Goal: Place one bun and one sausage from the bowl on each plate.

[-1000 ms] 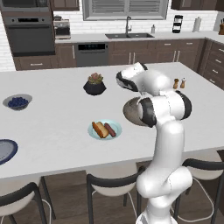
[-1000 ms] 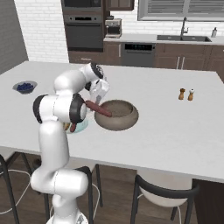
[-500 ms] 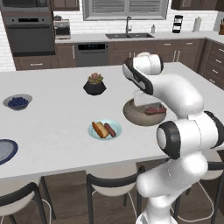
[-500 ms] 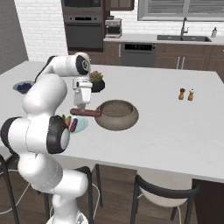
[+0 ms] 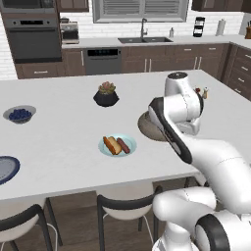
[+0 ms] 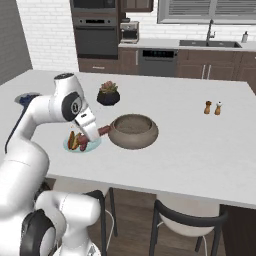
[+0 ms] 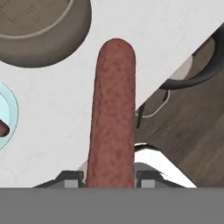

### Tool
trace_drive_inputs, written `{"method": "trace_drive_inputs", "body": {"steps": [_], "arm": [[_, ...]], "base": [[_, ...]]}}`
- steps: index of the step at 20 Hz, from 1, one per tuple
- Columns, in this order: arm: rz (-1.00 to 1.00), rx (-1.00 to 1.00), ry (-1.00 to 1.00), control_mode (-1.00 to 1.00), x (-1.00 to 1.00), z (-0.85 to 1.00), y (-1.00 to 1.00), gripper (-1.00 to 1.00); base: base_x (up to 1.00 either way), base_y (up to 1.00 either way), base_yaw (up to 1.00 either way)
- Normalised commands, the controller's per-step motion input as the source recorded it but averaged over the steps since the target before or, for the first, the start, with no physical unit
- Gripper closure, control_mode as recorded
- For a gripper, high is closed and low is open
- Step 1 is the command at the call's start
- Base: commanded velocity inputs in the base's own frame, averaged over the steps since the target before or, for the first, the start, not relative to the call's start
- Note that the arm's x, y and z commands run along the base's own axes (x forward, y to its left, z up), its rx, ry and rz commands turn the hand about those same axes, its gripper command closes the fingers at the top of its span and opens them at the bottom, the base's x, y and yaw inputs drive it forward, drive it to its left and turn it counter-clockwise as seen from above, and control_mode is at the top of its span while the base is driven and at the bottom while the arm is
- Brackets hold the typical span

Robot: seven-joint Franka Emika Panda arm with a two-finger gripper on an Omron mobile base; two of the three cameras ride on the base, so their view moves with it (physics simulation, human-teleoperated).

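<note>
Reddish-brown sausage [image 7: 113,109] clamped between my closed claw [image 7: 111,178], lifted beside the bowl [image 6: 133,131]; teal plate [image 5: 117,145] looks served, so next carry to the blue-rimmed plate [image 5: 6,168].

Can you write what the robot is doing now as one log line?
gripper: shut on sausage | beside bowl | teal plate: bun, sausage | blue-rimmed plate: no food visible

On the white counter [image 5: 63,147] are two plates: a pale teal plate [image 5: 116,146] and a blue-rimmed plate [image 5: 6,168]. Two bowls: a large brown bowl [image 6: 133,131] and a small bowl of berries [image 5: 19,114]. Two sausages: one on the teal plate [image 5: 123,145], one held sausage [image 7: 112,113]. One bun [image 5: 112,145]. One potted plant [image 5: 106,94]. Two shakers [image 6: 213,107].
</note>
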Motion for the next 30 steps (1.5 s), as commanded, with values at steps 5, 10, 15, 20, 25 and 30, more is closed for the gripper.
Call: {"method": "trace_drive_inputs", "body": {"steps": [5,10,15,20,25,30], "arm": [[0.0,0.0,-0.01,-1.0,0.0,-0.03,0.0,1.0],[-0.01,0.0,-0.02,-1.0,0.0,0.0,0.24,1.0],[0.0,0.0,0.0,1.0,0.0,0.0,0.0,1.0],[0.0,0.0,0.0,1.0,0.0,0.0,0.0,1.0],[0.0,0.0,0.0,1.0,0.0,0.0,0.0,1.0],[0.0,0.0,0.0,1.0,0.0,0.0,0.0,1.0]], "base": [[0.0,0.0,0.0],[0.0,0.0,0.0],[0.0,0.95,0.0],[0.0,1.0,0.0],[0.0,1.0,0.0],[0.0,1.0,0.0]]}}
